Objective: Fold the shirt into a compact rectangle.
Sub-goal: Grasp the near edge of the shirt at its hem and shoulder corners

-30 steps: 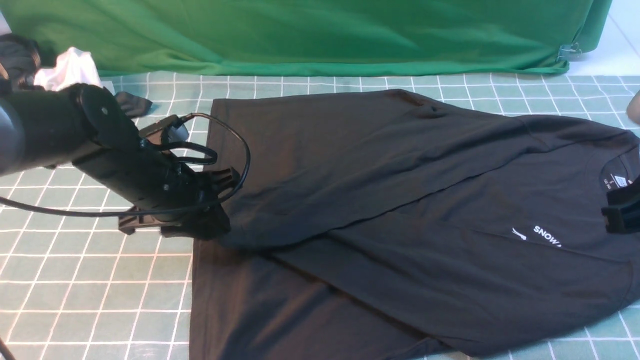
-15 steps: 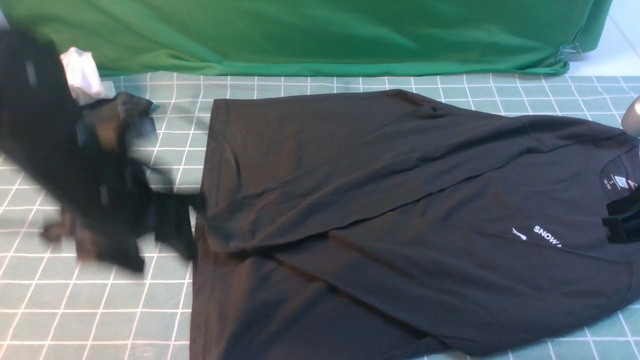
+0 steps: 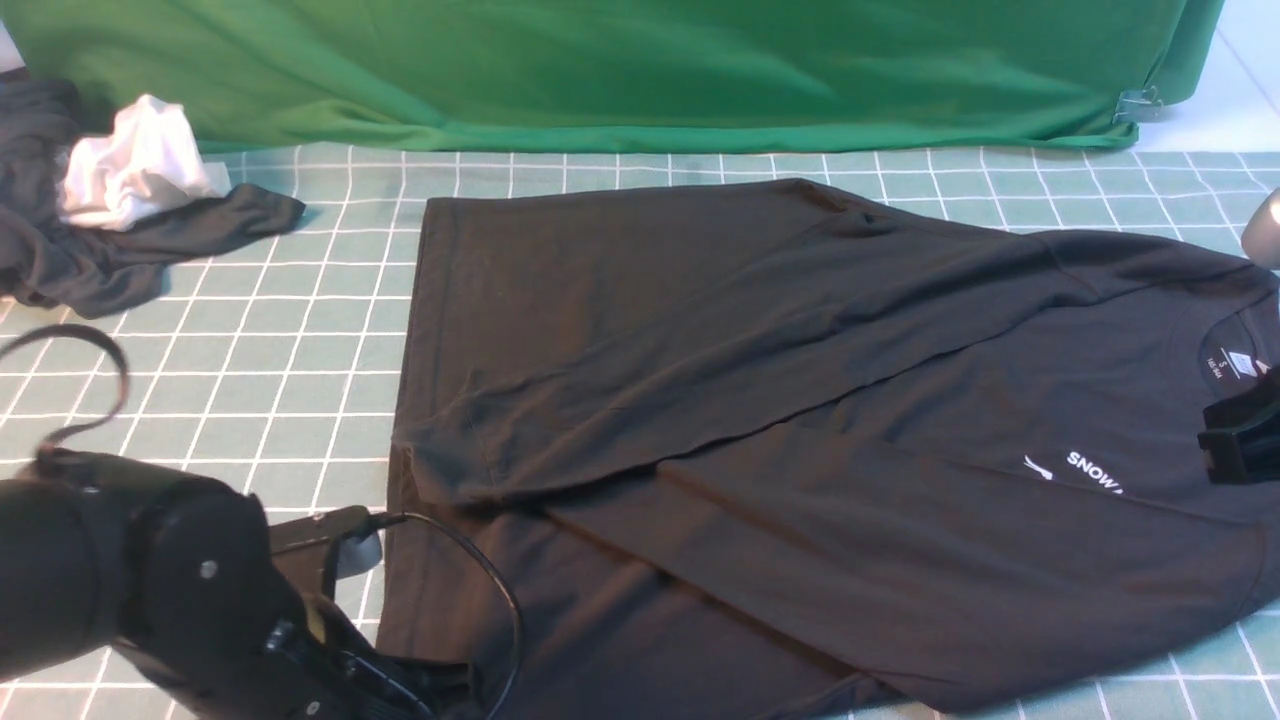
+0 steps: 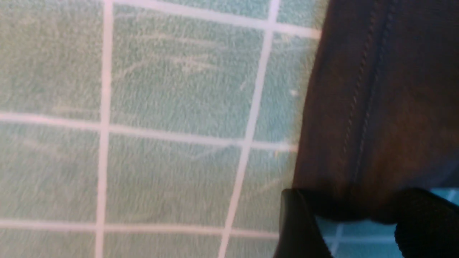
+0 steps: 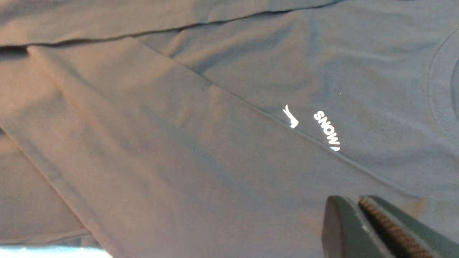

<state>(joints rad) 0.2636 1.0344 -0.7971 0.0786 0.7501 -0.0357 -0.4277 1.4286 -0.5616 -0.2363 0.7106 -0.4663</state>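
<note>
left wrist view shows the left gripper [image 4: 358, 200] open at the hem of the shirt [image 4: 387, 89], while the closed right gripper [image 5: 353, 202] hangs over its printed chest.

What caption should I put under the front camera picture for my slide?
Black shirt lies partly folded on the green checked table, left end effector low by its near hem.

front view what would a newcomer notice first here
The big black shirt sprawls over most of the checked table, one side folded in, a white SNOW print near its right end. Behind it hangs a bright green cloth, and at the far left a white cloth sits crumpled on a dark garment.
</note>
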